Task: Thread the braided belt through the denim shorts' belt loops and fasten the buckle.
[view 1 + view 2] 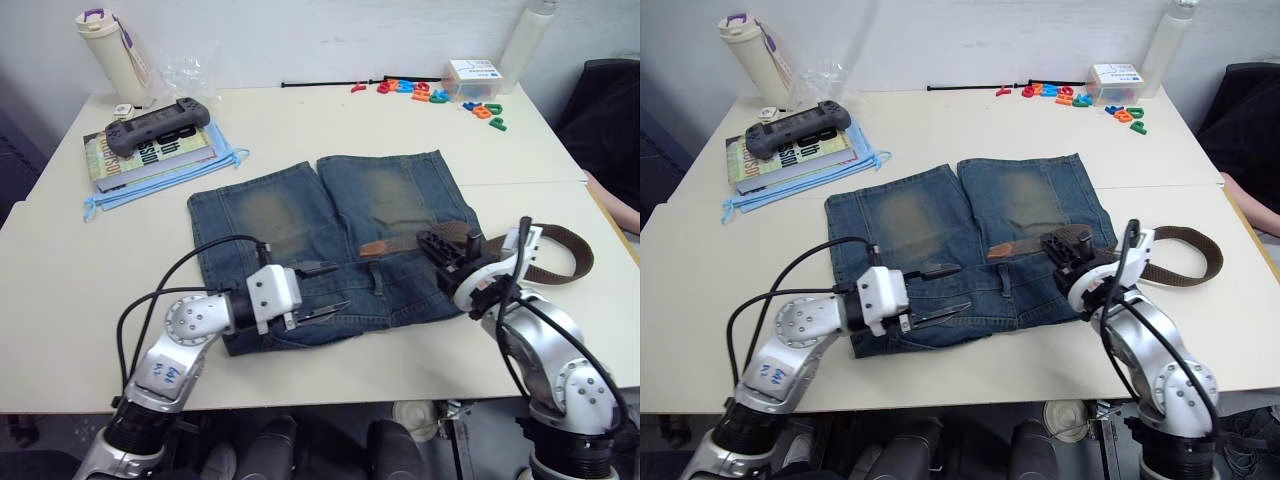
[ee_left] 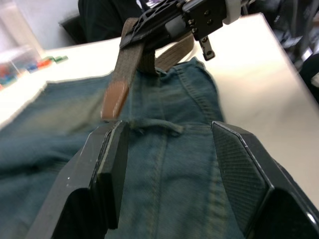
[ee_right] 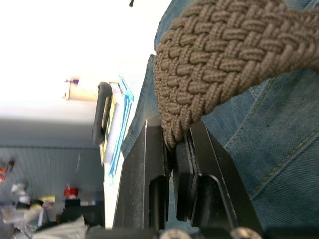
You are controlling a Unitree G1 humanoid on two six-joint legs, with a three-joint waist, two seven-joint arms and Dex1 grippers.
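Observation:
The denim shorts [image 1: 330, 215] lie flat on the table, waistband toward me. The braided belt [image 1: 562, 240] curls in a loop off the shorts' right side. Its tan tip [image 1: 373, 247] hangs above the denim near the waistband. My right gripper [image 1: 440, 250] is shut on the belt just behind the tip, and the weave is pinched between its fingers [image 3: 154, 164]. My left gripper [image 1: 318, 288] hovers open over the waistband's left half, pointing toward the tip. Between its fingers [image 2: 112, 154] lies a belt loop [image 2: 152, 127], with the tan tip [image 2: 115, 99] just beyond it.
A stack of books with a game controller [image 1: 158, 125] sits at the back left, beside a white bottle [image 1: 108, 45]. Coloured plastic letters [image 1: 430, 92] and a small white box [image 1: 473, 78] lie at the back right. The table's front edge runs just below the waistband.

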